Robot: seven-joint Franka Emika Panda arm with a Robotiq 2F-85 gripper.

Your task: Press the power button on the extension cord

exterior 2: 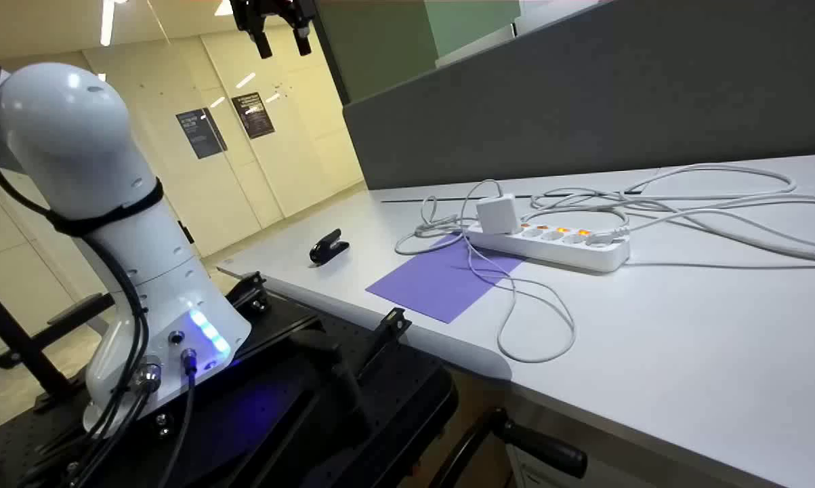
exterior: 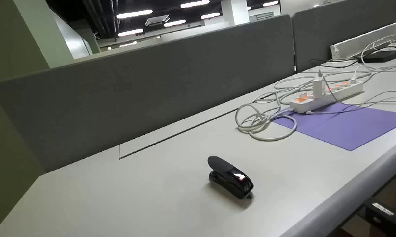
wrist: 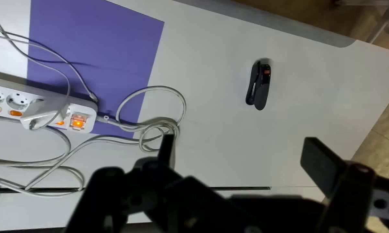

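Pale desk [exterior: 151, 197]. Purple sheet [wrist: 116, 42] on it. Extension cord [exterior 2: 549, 251] lies on desk, button end over sheet; in wrist view, well off to left of gripper [wrist: 241, 150], parted, holding nothing. Long axis runs nearly sideways there, roughly along jaw line, button end pointing gripper's way. Power button [wrist: 78, 123], lit orange, at that end; likely move: that way, then down.

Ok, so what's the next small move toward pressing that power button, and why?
I'd probably shift the open pincer sideways toward the large lit button at the end of the extension cord, before any lowering. In the wrist view that button sits well left of the pincer's opening, and an exterior view shows the pincer high above the desk.
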